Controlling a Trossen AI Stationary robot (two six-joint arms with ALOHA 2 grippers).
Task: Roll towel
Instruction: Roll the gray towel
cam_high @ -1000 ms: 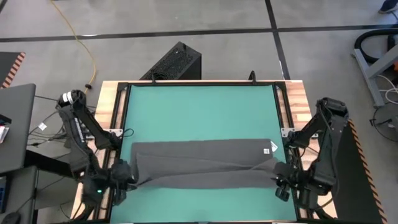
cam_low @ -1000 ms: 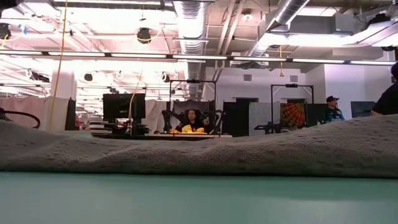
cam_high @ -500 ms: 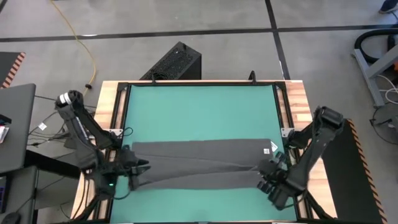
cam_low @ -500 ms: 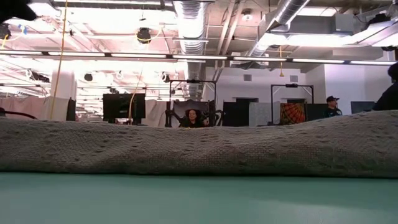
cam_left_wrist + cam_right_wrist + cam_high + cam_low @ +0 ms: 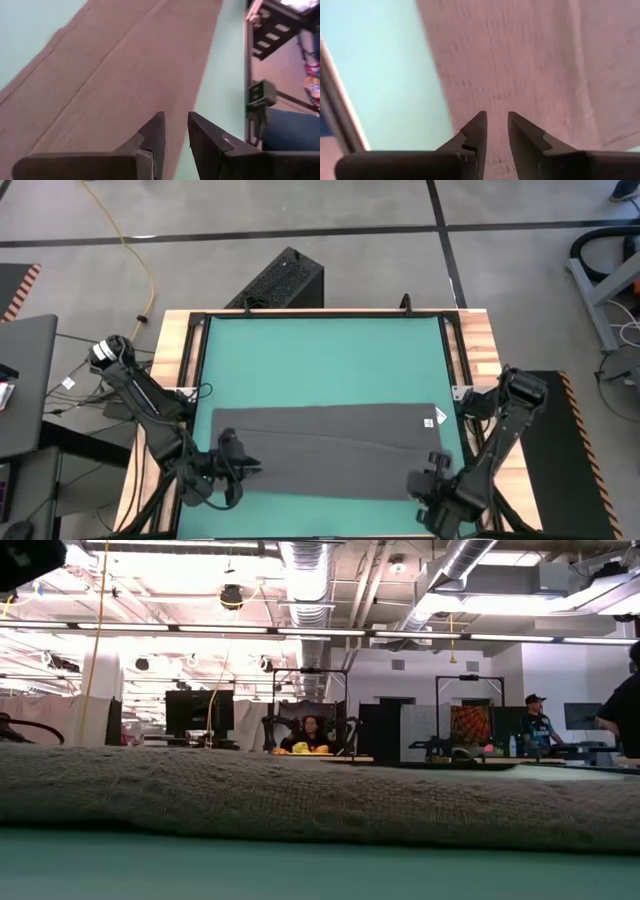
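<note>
You are looking at a towel [image 5: 330, 452] lying flat as a long folded band across the near half of the green mat [image 5: 320, 360], with its small white tag [image 5: 441, 417] showing at the far right corner. In the low view the cloth is filling the whole width and blocking the table behind it, and only part of the left gripper is showing there, at the top left; people are sitting and standing in the room beyond.

From above, both gripper tips are hard to make out against the dark cloth. The left gripper [image 5: 232, 463] is sitting over the towel's left end, and the right gripper [image 5: 425, 483] is sitting at the near right corner.

The wrist views are telling you more. The left gripper [image 5: 175, 131] is hanging well above the cloth's edge, fingers [image 5: 155, 132] a narrow gap apart, gripping nothing. The right gripper [image 5: 495, 129] is likewise hovering over the towel [image 5: 520, 65] near its side edge, fingers slightly parted, with no fabric between them. Whether the right gripper is touching the cloth, you cannot tell.
</note>
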